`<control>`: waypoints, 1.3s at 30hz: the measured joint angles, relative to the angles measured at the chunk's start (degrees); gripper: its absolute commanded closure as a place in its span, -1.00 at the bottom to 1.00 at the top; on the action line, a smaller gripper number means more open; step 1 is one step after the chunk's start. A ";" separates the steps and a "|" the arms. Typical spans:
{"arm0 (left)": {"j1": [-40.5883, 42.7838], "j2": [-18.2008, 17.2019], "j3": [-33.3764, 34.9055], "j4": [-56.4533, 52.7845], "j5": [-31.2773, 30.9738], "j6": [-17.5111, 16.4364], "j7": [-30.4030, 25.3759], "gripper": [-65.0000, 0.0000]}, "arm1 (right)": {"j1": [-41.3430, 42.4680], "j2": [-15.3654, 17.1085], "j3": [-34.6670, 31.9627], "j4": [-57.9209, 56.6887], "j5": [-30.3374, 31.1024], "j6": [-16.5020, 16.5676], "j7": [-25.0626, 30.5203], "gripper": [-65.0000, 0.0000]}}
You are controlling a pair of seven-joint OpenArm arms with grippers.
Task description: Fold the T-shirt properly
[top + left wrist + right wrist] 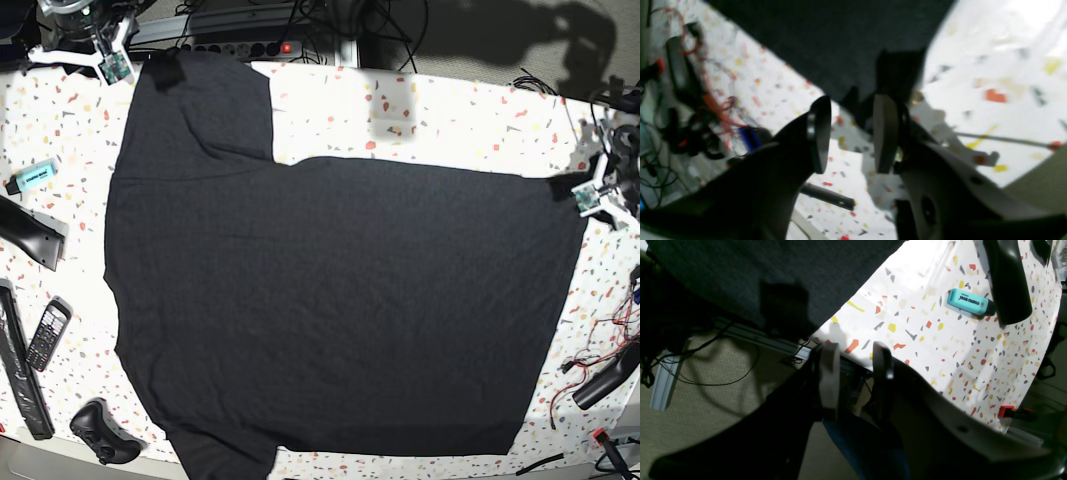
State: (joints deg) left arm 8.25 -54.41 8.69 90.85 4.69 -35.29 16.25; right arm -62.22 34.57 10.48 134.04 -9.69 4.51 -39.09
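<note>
Black cloth T-shirt [330, 300], plain side up, spread flat across most of the speckled white tabletop [440, 110]; one sleeve toward the far left corner, the other at the near edge, hem toward the right in the base view. Same shirt as a dark sheet filling the upper part of the left wrist view [826, 36] and the upper left of the right wrist view [756, 273].

Left gripper [851, 133] just off the shirt's edge, over bare tabletop; pads [820, 133] parted with a clear gap, nothing between them. In the base view, at the shirt's right corner [600, 195].

Right gripper [855, 380] at the table's edge beside the shirt's border; fingers [829, 376] parted, nothing gripped. In the base view, at the far left corner by the sleeve [110, 60].

Long black bar [20, 370] along the left edge of the table. Dark curved handle-like item [30, 235] above it, also visible in the right wrist view [1008, 283]. Black game controller [100, 432] at the near left corner. Black keypad handset [47, 335] beside the bar. Turquoise highlighter [970, 302] lying on the tabletop, touching the curved dark item's tip; also at far left in the base view [32, 178]. Red and black cables [600, 350] at the right edge.
</note>
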 measured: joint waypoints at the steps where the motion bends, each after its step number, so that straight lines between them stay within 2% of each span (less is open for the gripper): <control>1: 0.33 0.13 0.00 0.00 0.04 0.00 -0.02 0.38 | 0.00 -0.02 0.00 0.00 0.00 0.00 0.00 0.48; 5: 1.57 1.38 0.00 0.00 4.68 0.15 -1.51 0.38 | 0.00 -0.15 0.00 0.00 -0.02 0.00 0.04 0.48; 8: 1.73 2.67 0.00 -0.02 4.37 0.24 -1.99 0.38 | 0.00 -0.13 0.00 0.00 0.00 0.00 0.02 0.48; 9: 1.73 3.02 0.02 0.00 4.22 2.01 -2.56 0.37 | 0.00 -0.13 0.00 0.00 0.02 0.00 0.02 0.48; 11: 1.77 3.32 0.11 0.00 2.56 8.50 -2.21 0.37 | 0.00 -0.13 0.00 0.00 0.00 0.00 0.07 0.48; 13: 1.38 4.46 -0.07 0.00 2.19 15.19 3.45 0.36 | 0.00 -0.15 0.00 0.00 0.02 0.00 0.07 0.48; 15: 0.76 6.73 -0.28 -0.02 2.84 18.67 9.38 0.36 | 0.02 -0.13 0.00 0.00 0.00 0.00 0.09 0.48; 16: 0.63 7.76 -0.28 -0.02 2.78 19.15 10.86 0.36 | 0.00 -0.15 0.00 0.00 0.00 0.00 0.31 0.48; 22: 0.72 13.97 -0.26 0.00 2.19 21.33 10.75 0.36 | 0.00 -0.15 0.00 0.00 -0.04 0.00 2.23 0.48; 27: 0.74 18.43 -0.26 -0.02 2.16 21.22 10.34 0.36 | 0.00 -1.57 0.00 0.00 -1.07 0.02 2.40 0.48; 39: 0.72 19.15 -0.28 -0.02 2.56 21.40 10.36 0.36 | 0.00 -2.03 0.00 0.00 -1.55 0.00 2.43 0.48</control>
State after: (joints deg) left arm 8.97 -35.27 8.40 90.83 7.25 -13.89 26.61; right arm -62.22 32.53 10.48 134.04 -11.25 4.51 -36.67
